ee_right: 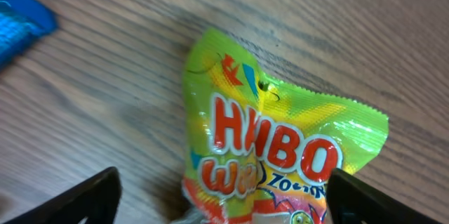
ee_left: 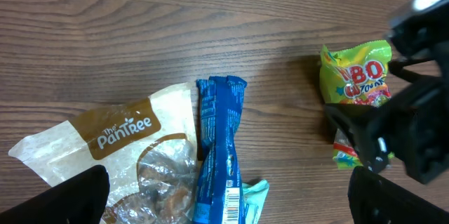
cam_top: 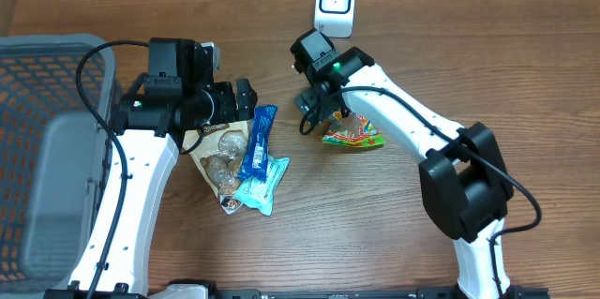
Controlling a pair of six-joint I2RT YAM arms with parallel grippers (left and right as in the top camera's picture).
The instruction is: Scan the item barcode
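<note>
A green and yellow Haribo candy bag [ee_right: 280, 147] lies flat on the wooden table, right of centre [cam_top: 354, 134]. My right gripper [ee_right: 224, 201] hangs open over it, one black finger on each side of the bag, and the bag rests on the wood. A white barcode scanner [cam_top: 336, 4] stands at the back of the table. My left gripper [ee_left: 228, 208] is open above a blue snack bar [ee_left: 219, 147], whose barcode [ee_left: 233, 204] faces up. Next to the bar lies a clear Pantree cookie bag [ee_left: 119, 150].
A teal packet [cam_top: 265, 185] lies under the blue bar's near end. A grey mesh basket [cam_top: 56, 149] fills the left side. In the left wrist view, the right arm's black body [ee_left: 414, 126] covers part of the Haribo bag [ee_left: 354, 73].
</note>
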